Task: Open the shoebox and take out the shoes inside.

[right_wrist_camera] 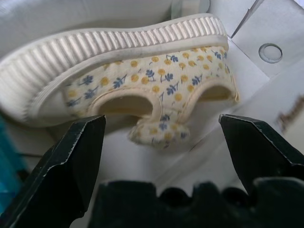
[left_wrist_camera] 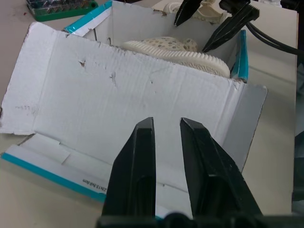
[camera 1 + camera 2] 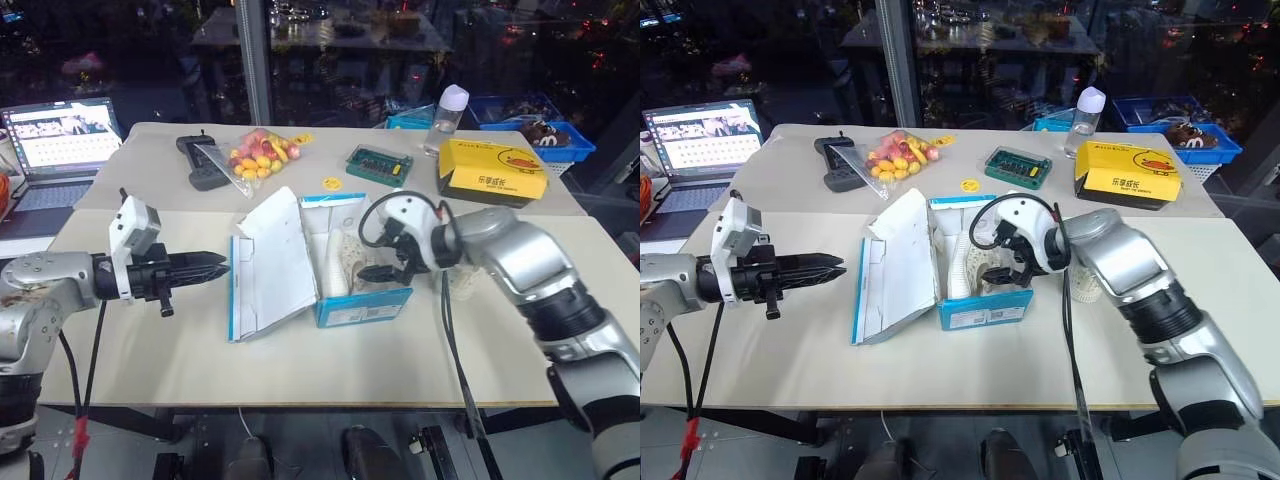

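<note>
The blue shoebox stands open mid-table, its white-lined lid tipped over to the left. One of the shoes, cream with a ribbed sole and small yellow and blue flowers, lies on its side inside the box. My right gripper reaches down into the box from the right, open, its fingers either side of that shoe without touching it. My left gripper is shut and empty, level, pointing at the lid from the left with its tips just short of it. A cream object lies right of the box, partly behind my right arm.
Behind the box lie a yellow duck-logo box, a bottle, a green bit case, a bag of colourful pieces and a black controller. A laptop is at far left, a blue basket at back right.
</note>
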`<state>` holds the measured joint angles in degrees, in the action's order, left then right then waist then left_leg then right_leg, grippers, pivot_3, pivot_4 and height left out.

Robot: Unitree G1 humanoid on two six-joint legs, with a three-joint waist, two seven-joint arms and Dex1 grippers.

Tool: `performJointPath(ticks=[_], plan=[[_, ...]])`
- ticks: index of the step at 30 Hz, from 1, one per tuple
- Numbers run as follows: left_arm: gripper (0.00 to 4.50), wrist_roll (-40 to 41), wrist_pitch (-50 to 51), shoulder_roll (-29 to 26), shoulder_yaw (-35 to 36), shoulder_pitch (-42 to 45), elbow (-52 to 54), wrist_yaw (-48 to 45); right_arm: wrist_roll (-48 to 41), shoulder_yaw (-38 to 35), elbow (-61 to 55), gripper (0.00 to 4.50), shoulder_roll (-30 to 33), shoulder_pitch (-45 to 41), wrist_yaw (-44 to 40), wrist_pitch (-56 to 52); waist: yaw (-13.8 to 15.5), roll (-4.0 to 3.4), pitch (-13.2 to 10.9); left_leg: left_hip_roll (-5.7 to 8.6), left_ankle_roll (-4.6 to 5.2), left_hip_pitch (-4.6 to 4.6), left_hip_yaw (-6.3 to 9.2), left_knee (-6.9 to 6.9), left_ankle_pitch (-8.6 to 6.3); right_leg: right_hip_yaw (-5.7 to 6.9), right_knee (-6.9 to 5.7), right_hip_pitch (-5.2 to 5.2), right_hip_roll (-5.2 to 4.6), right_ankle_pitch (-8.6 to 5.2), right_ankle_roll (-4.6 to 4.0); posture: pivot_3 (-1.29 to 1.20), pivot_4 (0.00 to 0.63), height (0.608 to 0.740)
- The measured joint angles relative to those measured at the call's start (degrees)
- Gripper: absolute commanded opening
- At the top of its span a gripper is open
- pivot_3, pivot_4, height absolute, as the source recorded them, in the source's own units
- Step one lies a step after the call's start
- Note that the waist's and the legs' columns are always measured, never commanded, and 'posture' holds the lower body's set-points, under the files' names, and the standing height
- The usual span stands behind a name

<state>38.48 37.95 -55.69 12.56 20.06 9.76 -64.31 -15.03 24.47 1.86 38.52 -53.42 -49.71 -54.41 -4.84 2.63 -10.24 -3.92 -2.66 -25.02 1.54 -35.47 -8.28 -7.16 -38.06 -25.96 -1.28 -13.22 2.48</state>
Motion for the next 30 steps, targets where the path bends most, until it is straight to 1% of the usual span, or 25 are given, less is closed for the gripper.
performJointPath(ticks=[5,6,7,13,14,15,16,17,18,22,23,27,30], plan=[[0.91,0.0,0.0,0.0,0.0,-0.2,0.1,0.1,1.2,-0.3,1.1,4.46,-1.1,-0.2,-0.3,0.0,0.1,0.11,0.1,-0.03,0.0,0.04,0.01,-0.26,0.0,0.04,0.02,0.24,0.0,-0.02,-0.01,0.0,0.15,0.74],[0.91,0.0,0.0,0.0,0.0,-0.2,0.1,0.1,1.4,-0.4,1.2,3.95,-1.3,-0.2,-0.3,0.0,0.1,0.12,0.1,-0.03,0.0,0.05,0.01,-0.28,0.0,0.04,0.02,0.26,0.0,-0.07,-0.1,0.0,0.15,0.74],[0.91,0.0,0.0,0.0,0.0,-0.2,0.1,0.1,1.5,-0.7,1.3,3.72,-1.7,-0.2,-0.3,0.0,0.1,0.12,0.1,-0.03,0.0,0.05,0.01,-0.29,0.0,0.04,0.02,0.27,0.0,-0.11,-0.17,0.0,0.15,0.74],[0.91,0.0,0.0,0.0,0.0,-0.2,0.1,0.1,1.8,-1.7,1.8,1.62,-3.0,-0.1,-0.1,-0.7,-0.1,0.12,0.1,-0.04,0.0,0.3,0.01,-0.28,-0.01,0.04,0.03,0.53,0.0,-0.19,-0.27,0.0,0.15,0.74],[0.91,0.0,0.0,0.0,0.0,-0.2,0.1,0.1,1.9,-1.8,1.8,1.38,-3.2,-0.1,-0.1,-0.8,-0.2,0.12,0.1,-0.04,0.0,0.32,0.01,-0.27,-0.01,0.04,0.03,0.55,0.0,-0.2,-0.28,0.0,0.15,0.74],[0.91,0.0,0.0,0.0,0.0,-0.2,0.1,0.1,1.9,-2.1,1.8,0.93,-3.3,-0.1,-0.1,-1.0,-0.2,0.12,0.1,-0.03,0.0,0.33,0.01,-0.27,-0.01,0.04,0.04,0.56,0.0,-0.21,-0.28,0.0,0.15,0.74],[0.91,0.0,0.0,0.0,0.0,-0.2,0.1,0.1,2.0,-2.2,1.8,0.58,-3.4,0.0,-0.1,-1.0,-0.2,0.12,0.1,-0.03,0.0,0.33,0.02,-0.27,-0.01,0.04,0.04,0.57,0.0,-0.21,-0.28,0.0,0.15,0.74],[0.91,0.0,0.0,0.0,0.0,-0.2,0.1,0.1,2.0,-2.4,1.8,0.39,-3.4,0.0,-0.1,-1.1,-0.2,0.12,0.1,-0.03,0.0,0.33,0.02,-0.27,-0.01,0.04,0.05,0.57,0.0,-0.21,-0.28,0.0,0.15,0.74],[0.91,0.0,0.0,0.0,0.0,-0.2,0.1,0.1,2.0,-2.5,1.8,0.02,-3.6,0.0,-0.1,-1.1,-0.3,0.12,0.1,-0.03,0.0,0.33,0.02,-0.27,-0.01,0.04,0.05,0.57,0.0,-0.21,-0.27,0.0,0.15,0.74],[0.91,0.0,0.0,0.0,0.0,-0.2,0.1,0.1,1.9,-3.1,1.8,0.02,-4.3,0.1,0.1,-1.6,-0.5,0.12,0.1,-0.03,0.0,0.32,0.02,-0.26,-0.01,0.04,0.05,0.57,0.0,-0.21,-0.26,0.0,0.15,0.74],[0.91,0.0,0.0,0.0,0.0,-0.2,0.1,0.1,1.4,-4.2,1.8,0.02,-5.1,0.2,0.3,-2.3,-0.6,0.12,0.1,-0.03,0.0,0.32,0.02,-0.26,-0.01,0.04,0.05,0.57,0.0,-0.21,-0.26,0.0,0.15,0.74],[0.91,0.0,0.0,0.0,0.0,-0.2,0.1,0.1,-1.2,-9.5,1.9,0.02,-8.4,0.6,2.1,-4.9,-0.7,0.1,0.1,-0.03,0.0,0.3,0.02,-0.22,-0.01,0.04,0.04,0.52,0.0,-0.11,-0.09,0.0,0.15,0.74],[0.91,0.0,0.0,0.0,0.0,-0.2,0.1,0.1,-4.7,-16.6,2.4,0.02,-11.7,0.1,4.0,-6.3,-0.7,0.08,0.0,-0.03,0.0,0.27,0.02,-0.2,-0.01,0.03,0.05,0.5,0.0,-0.05,0.05,0.0,0.15,0.74]])
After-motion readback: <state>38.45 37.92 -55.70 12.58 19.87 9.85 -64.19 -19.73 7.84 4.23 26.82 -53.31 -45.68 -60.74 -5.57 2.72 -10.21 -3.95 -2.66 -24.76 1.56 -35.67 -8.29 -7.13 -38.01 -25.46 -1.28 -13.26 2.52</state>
